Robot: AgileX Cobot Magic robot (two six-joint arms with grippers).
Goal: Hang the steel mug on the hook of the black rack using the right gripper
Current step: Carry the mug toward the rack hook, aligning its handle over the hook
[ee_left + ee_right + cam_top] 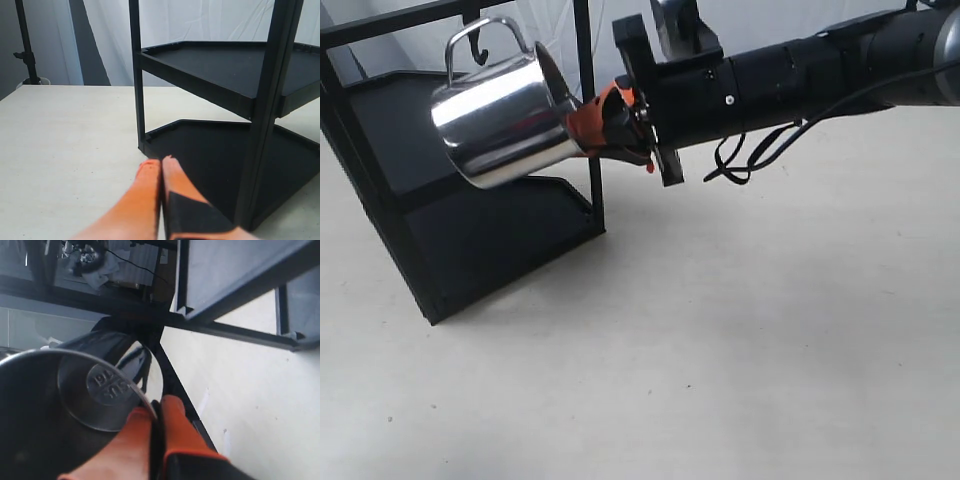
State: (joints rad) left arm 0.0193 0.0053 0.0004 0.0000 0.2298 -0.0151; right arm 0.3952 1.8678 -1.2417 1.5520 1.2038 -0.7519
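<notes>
The steel mug [505,115] hangs tilted in the air in front of the black rack [470,220], mouth toward my right gripper [578,122]. That gripper is shut on the mug's rim, one orange finger inside and one outside. The wire handle [485,28] points up, and the small black hook [476,47] under the rack's top bar shows inside its loop; I cannot tell whether they touch. In the right wrist view the mug's inside [60,410] fills the near side by the gripper [157,407]. My left gripper [160,161] is shut and empty, well away from the rack.
A rack post [588,100] stands just behind the right gripper's fingers. Loose black cables [745,160] dangle under the right arm. Pale tabletop [720,350] spreads in front of and to the right of the rack. A stand [25,50] rises at the table's far edge.
</notes>
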